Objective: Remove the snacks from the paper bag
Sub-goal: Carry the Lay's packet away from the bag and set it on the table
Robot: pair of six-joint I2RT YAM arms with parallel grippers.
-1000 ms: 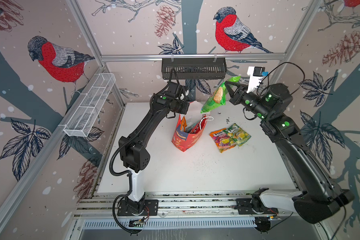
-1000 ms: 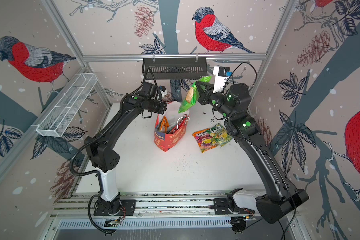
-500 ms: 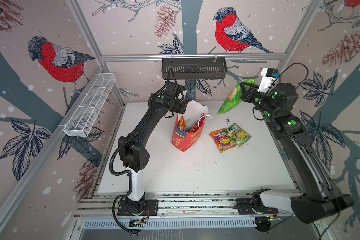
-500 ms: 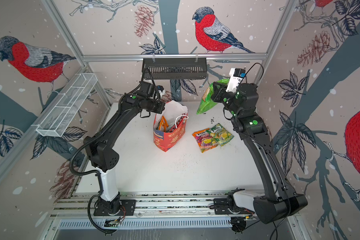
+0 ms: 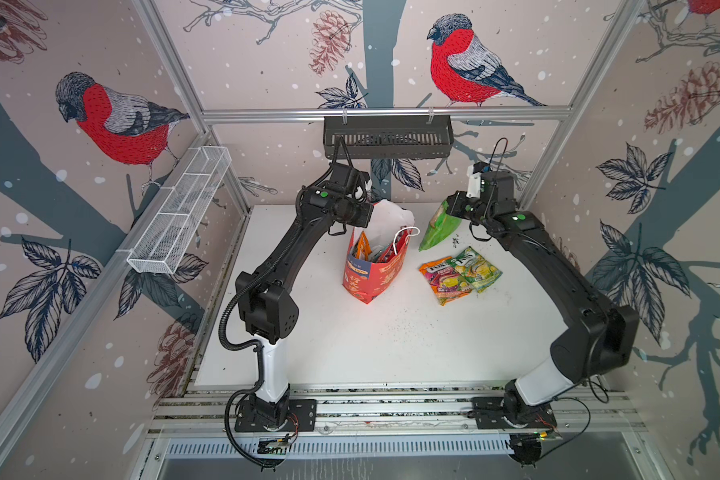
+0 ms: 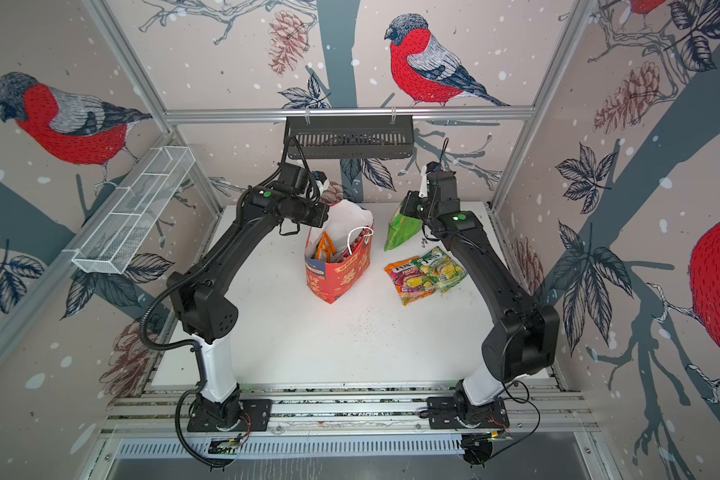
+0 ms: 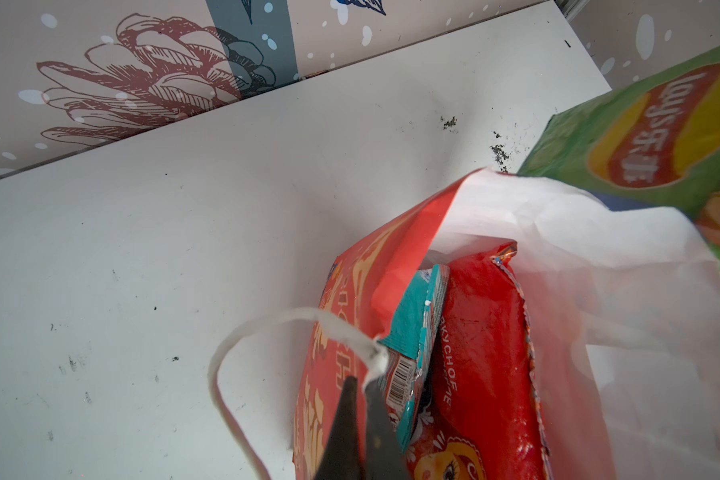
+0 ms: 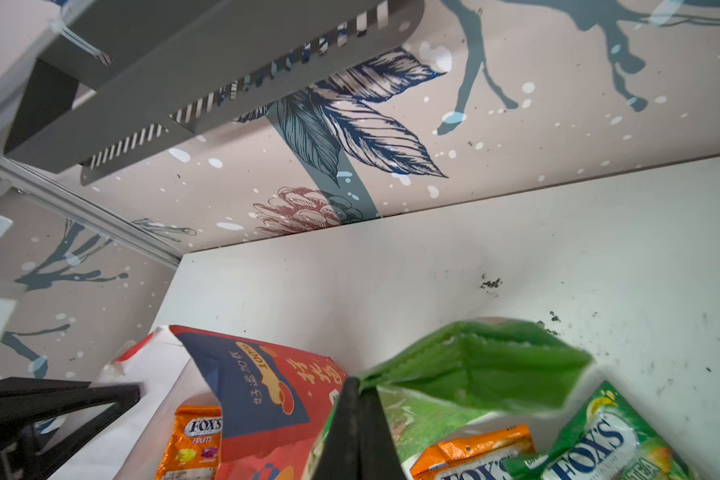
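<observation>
— Where does the paper bag sit, and who has hold of it?

— Mid-frame in both top views, the paper bag (image 5: 371, 274) (image 6: 337, 278) stands upright on the white counter (image 5: 391, 345) with its mouth open. The left claw (image 7: 360, 388) is pressed together on its rim, just beside the knot of the cord handle (image 7: 267, 324).

— And the other arm?

— The right claw (image 8: 360, 386) pinches the top edge of the green chip bag (image 8: 487, 365). In both top views the chip bag (image 5: 439, 228) (image 6: 402, 228) hangs at the upper right of the paper bag. I cannot tell whether its lower tip touches the counter.

— What is in the bag?

— The left wrist view shows a large red packet (image 7: 483, 353) with a teal packet (image 7: 416, 316) against it, both cut off at the lower edge. From above they are a jumble; only an orange pack (image 5: 360, 249) reads clearly.

— Anything lying out?

— Right of the bag, an orange Fox's pack (image 5: 441, 278) and a green Fox's pack (image 5: 476, 270) overlap. The right wrist view shows their lettering. In the top views both claws' fingertips are hard to make out against the dark wrists.
</observation>
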